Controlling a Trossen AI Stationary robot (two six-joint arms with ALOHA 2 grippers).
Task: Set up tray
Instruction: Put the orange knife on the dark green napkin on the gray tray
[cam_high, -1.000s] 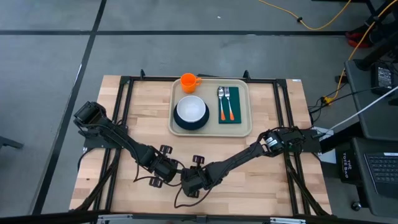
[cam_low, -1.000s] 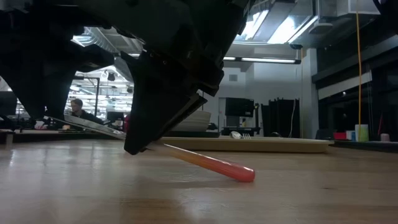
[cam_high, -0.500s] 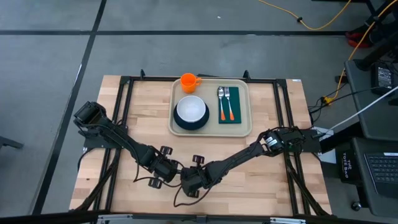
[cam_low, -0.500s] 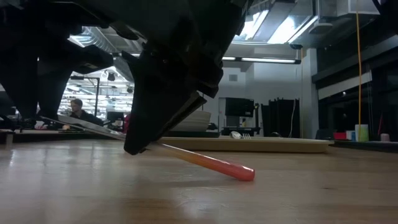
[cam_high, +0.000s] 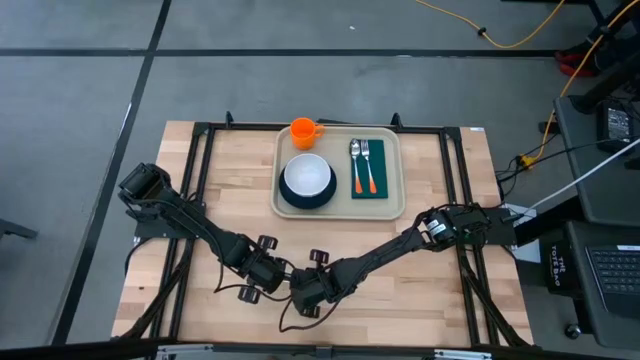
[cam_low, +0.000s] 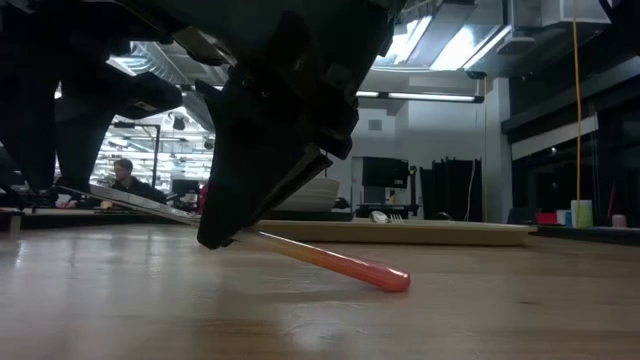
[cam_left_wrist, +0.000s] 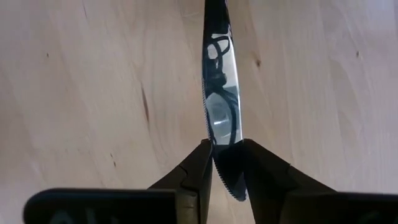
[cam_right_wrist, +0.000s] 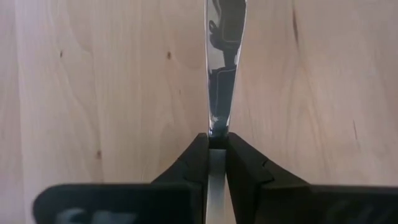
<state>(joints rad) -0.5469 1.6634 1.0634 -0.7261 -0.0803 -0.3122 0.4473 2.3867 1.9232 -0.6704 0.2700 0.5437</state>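
The knife has a shiny metal blade (cam_left_wrist: 219, 93) and an orange handle (cam_low: 345, 265). It sits low over the table's near middle, between my two grippers. My left gripper (cam_high: 268, 278) (cam_left_wrist: 221, 148) is shut on the blade. My right gripper (cam_high: 305, 295) (cam_right_wrist: 216, 138) is shut on a narrower metal stretch. From above, both arms hide the knife. The beige tray (cam_high: 285, 207) lies at the far middle. It carries a dark plate with a white bowl (cam_high: 307, 178), an orange cup (cam_high: 303, 131), and a green napkin (cam_high: 369, 168) with fork and spoon. My left gripper pinches the blade between its two fingers at the wide serrated part (cam_left_wrist: 222, 134). The fingers point down at the table and lie across the blade. My right gripper pinches the narrow metal part (cam_right_wrist: 217, 127), fingers pointing down and lying across the knife. The knife slants, and the orange handle's free end (cam_low: 395, 280) rests on the table.
Black rails (cam_high: 200, 170) (cam_high: 455, 170) run along the table's left and right sides. Bare wood (cam_high: 420, 300) lies around both grippers. The tray (cam_low: 450, 233) shows far behind the knife in the low view. A person sits in the room beyond (cam_low: 125, 175).
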